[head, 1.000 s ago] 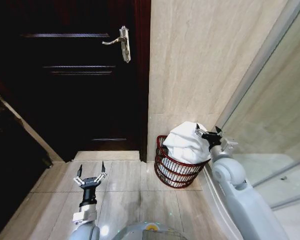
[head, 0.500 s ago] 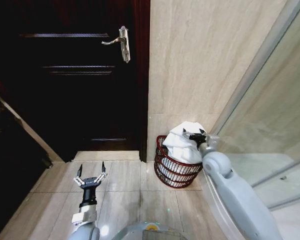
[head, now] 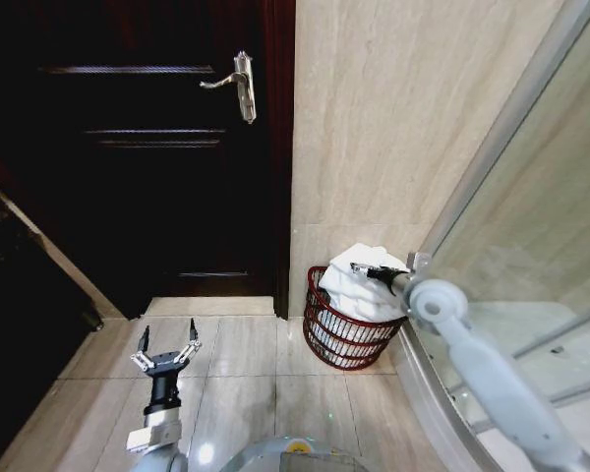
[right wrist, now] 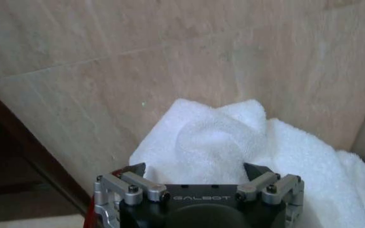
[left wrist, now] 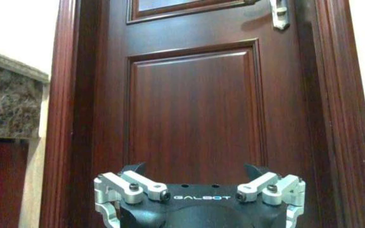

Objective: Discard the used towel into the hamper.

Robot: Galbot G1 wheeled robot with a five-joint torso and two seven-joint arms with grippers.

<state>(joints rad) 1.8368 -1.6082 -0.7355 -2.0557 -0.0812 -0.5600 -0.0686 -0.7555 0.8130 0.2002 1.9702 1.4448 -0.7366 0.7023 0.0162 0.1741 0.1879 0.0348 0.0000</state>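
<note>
Since a second ago the right gripper [head: 367, 269] has slid from the towel's right shoulder across to the top of the heap, its arm now reaching in lower from the right; the left gripper [head: 165, 352] has shifted slightly toward the robot's left and sits a little lower in the head view.

The towel [head: 362, 287] is a white, thick terry cloth bundle, bunched into soft rounded folds with one peak standing up at the top. It fills the hamper [head: 336, 337] and bulges well above its rim. The hamper is a small round basket of thin dark reddish-brown vertical slats bound by hoop bands, flaring wider at the top. It stands on the glossy beige floor tiles [head: 236, 393], in the corner against the pale stone-patterned wall [head: 393, 118] and just beside the glass shower panel [head: 531, 226].

The right gripper rests over the towel's crest with its fingers spread apart, nothing clamped between them; in the right wrist view the loop-pile towel [right wrist: 233, 142] lies just beyond the tips. The left gripper hangs low above the floor, fingers splayed wide and empty, facing the dark panelled wooden door [head: 147, 147] with its silver lever handle [head: 234, 84].
</note>
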